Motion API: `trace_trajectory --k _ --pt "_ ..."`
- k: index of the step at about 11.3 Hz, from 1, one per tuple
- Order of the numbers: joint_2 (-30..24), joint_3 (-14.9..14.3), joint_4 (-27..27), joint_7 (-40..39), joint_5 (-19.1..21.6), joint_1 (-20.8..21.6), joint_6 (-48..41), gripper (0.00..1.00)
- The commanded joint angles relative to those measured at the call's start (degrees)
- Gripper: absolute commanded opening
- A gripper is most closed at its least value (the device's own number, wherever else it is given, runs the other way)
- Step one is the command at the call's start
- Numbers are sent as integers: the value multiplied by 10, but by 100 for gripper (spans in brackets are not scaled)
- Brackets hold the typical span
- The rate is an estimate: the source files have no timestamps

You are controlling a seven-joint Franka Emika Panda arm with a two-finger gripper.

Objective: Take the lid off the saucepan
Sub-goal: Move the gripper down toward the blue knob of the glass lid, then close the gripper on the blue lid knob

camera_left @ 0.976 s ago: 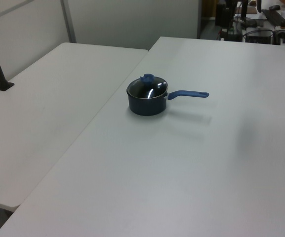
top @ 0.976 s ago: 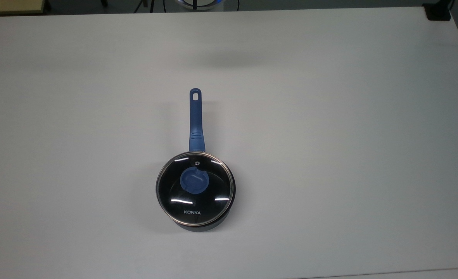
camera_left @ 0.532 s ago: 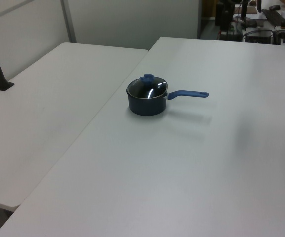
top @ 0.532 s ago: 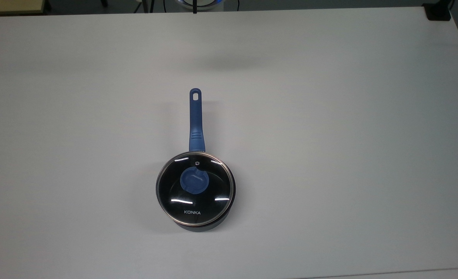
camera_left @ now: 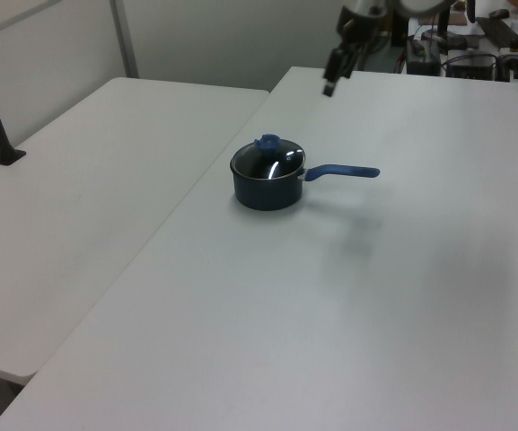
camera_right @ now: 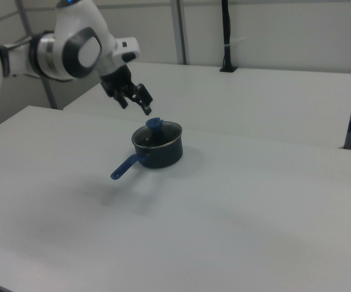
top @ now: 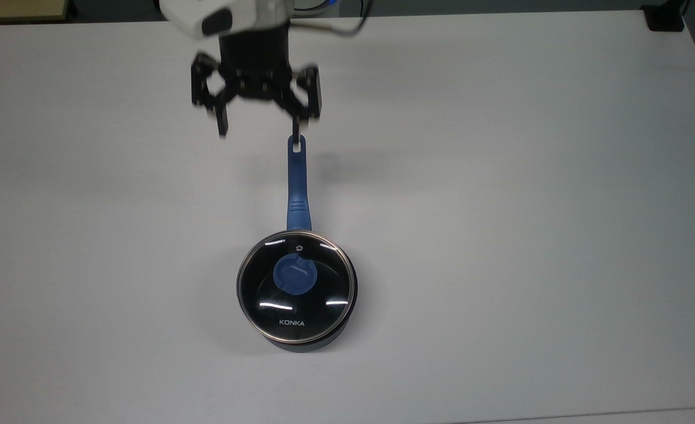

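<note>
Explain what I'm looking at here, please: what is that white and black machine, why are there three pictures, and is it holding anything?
The white machine is a robot arm. The black claw at its end is its tool, with two fingers that stand apart and hold nothing. The three pictures show one moment from three cameras: the top view looks straight down, and the left view and right view look across the table from opposite sides. On the white table stands a small saucepan with a long blue handle. A glass lid with a blue knob sits closed on it. In the right view the tool hangs in the air above the table, apart from the pan. In the top view it appears near the handle's end. The lid is untouched.
</note>
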Motion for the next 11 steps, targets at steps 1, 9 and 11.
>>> trace_trajectory --k 1,9,11 --pt "86 0 25 170 -68 9 128 100" --pt "193 2 75 430 -199 24 240 100" --pt "205 2 85 444 -200 31 240 100"
